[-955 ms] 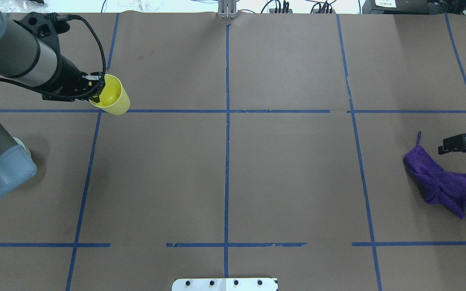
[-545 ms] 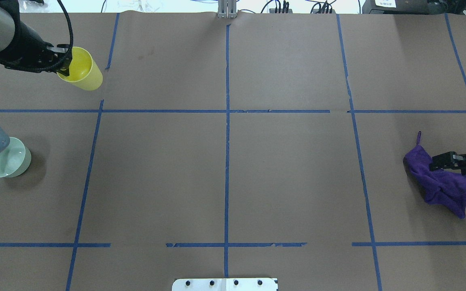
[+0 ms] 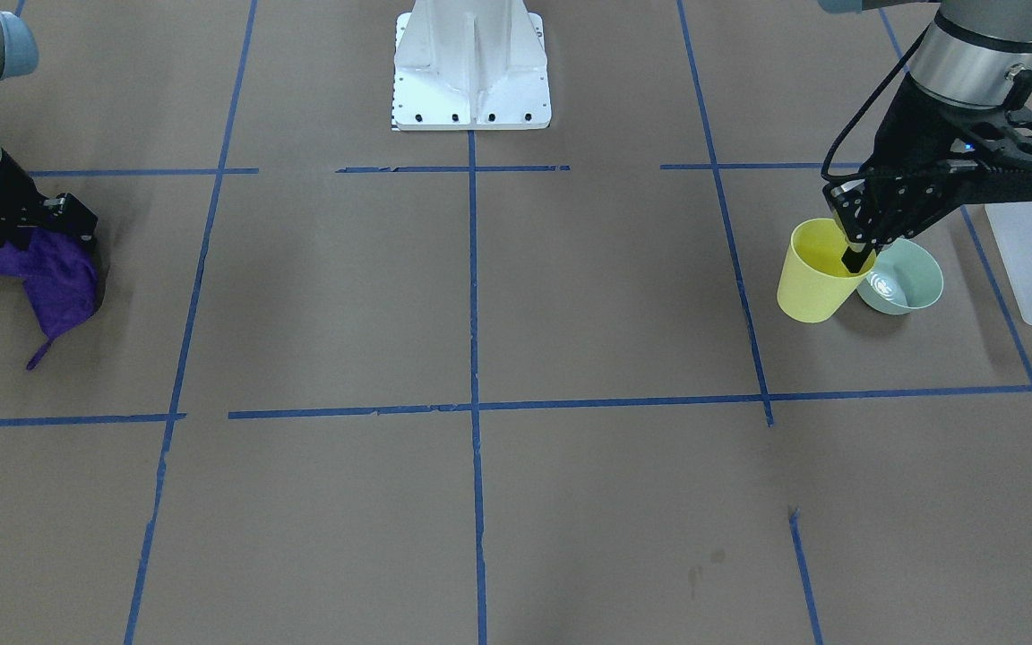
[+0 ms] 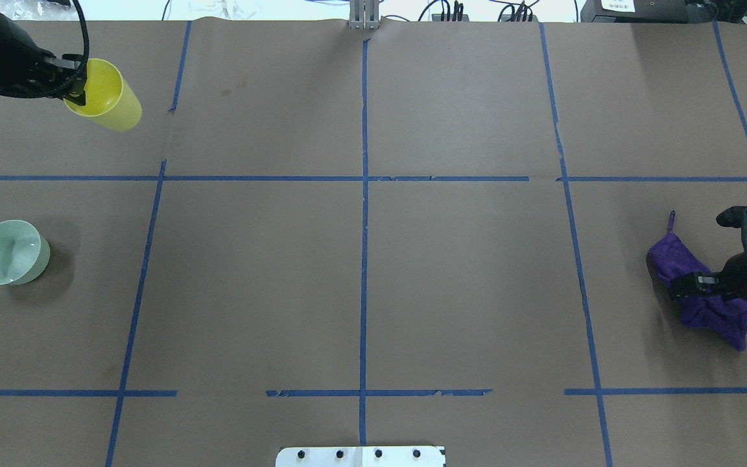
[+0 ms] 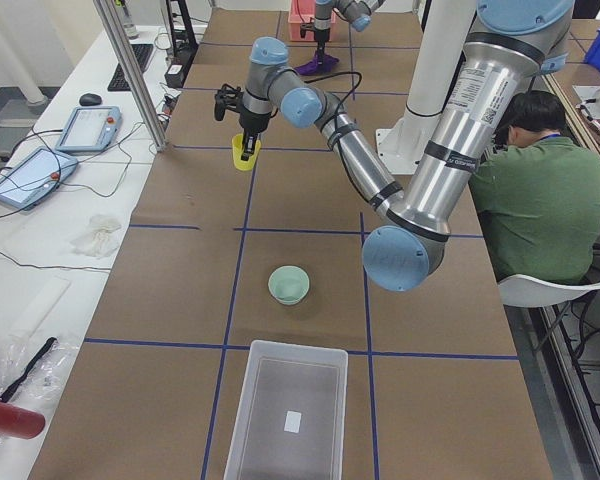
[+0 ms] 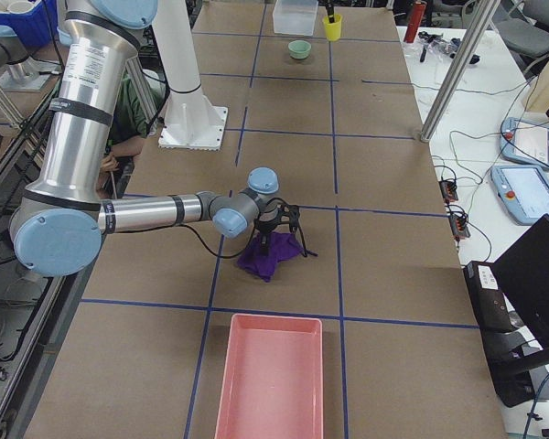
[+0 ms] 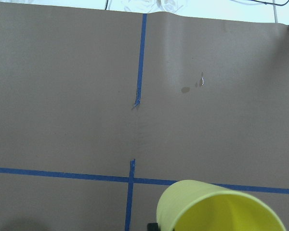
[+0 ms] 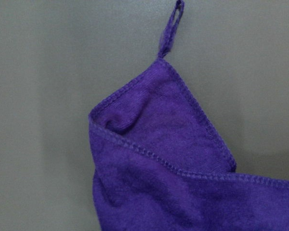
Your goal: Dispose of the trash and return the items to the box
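Box: frosted translucent white plastic bin (image 5: 280, 385), at the table's left end, holds nothing; looks rigid.
Cloth: crumpled purple towel (image 4: 714, 308), soft, under the right gripper (image 4: 686, 285); whether the gripper is clamped on it can't be told.
Bowl: pale mint-green round bowl (image 4: 9, 251), on the table near the box; probably light and smooth, so take it by the rim.
Cup: bright yellow plastic tumbler (image 4: 104, 97), off the table, well apart from the box; looks light, stiff and slick.
Left gripper (image 4: 76, 91): pinching the cup rim, one finger inside.
Label: white sticker (image 5: 293, 421) in the box, unreadable.

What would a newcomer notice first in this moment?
The bright yellow cup stands out, pinched at its rim by the left claw above the far-left part of the table. Next comes the purple cloth at the right edge, with the right claw low over it. The mint bowl sits alone on the left.
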Controlling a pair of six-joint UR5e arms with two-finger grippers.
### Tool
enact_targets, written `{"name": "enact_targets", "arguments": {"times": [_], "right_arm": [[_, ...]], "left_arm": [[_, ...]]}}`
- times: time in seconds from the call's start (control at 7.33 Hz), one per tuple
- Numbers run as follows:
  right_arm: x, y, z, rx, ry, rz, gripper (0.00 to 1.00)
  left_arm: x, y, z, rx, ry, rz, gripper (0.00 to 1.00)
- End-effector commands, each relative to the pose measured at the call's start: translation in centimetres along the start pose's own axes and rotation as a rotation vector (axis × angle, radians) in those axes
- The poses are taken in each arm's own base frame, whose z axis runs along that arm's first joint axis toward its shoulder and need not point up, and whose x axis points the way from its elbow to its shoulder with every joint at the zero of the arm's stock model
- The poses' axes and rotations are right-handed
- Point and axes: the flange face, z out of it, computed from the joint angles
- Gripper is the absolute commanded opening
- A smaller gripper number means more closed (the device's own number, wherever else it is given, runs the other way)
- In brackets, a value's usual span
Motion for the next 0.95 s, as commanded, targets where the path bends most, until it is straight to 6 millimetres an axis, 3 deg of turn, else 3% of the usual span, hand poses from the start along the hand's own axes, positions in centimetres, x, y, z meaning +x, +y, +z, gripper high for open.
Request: {"name": "enact_targets", "arguments": {"times": [0.0, 0.14, 0.27, 0.41, 0.55, 0.68, 0.82], "right_arm": [[-0.3, 1.4, 0.1, -0.021, 0.006, -0.023, 1.00], [-0.3, 1.5, 0.1, -0.023, 0.007, -0.023, 0.77], [-0.4, 1.8, 0.4, -0.035, 0.014, -0.027, 0.19], [-0.6, 1.9, 0.5, -0.040, 0.015, -0.034, 0.00], [-0.7, 1.9, 0.3, -0.035, 0.013, -0.036, 0.00], [-1.1, 2.0, -0.6, -0.024, 0.000, -0.041, 0.00], [-1.4, 2.4, -2.1, -0.011, -0.013, -0.046, 0.00]], "left_arm": [[-0.3, 0.2, 0.1, -0.006, 0.001, 0.001, 0.00], [-0.3, 0.2, 0.2, -0.007, 0.002, 0.001, 0.00], [-0.3, 0.2, 0.2, -0.011, 0.005, 0.001, 0.00], [-0.4, 0.2, 0.3, -0.018, 0.008, -0.001, 0.00], [-1.4, 0.4, 0.6, -0.025, -0.004, 0.035, 0.00], [-4.6, -0.2, 0.5, -0.042, -0.017, 0.086, 0.00], [-9.3, -1.9, -0.4, -0.050, -0.030, 0.140, 0.00]]}}
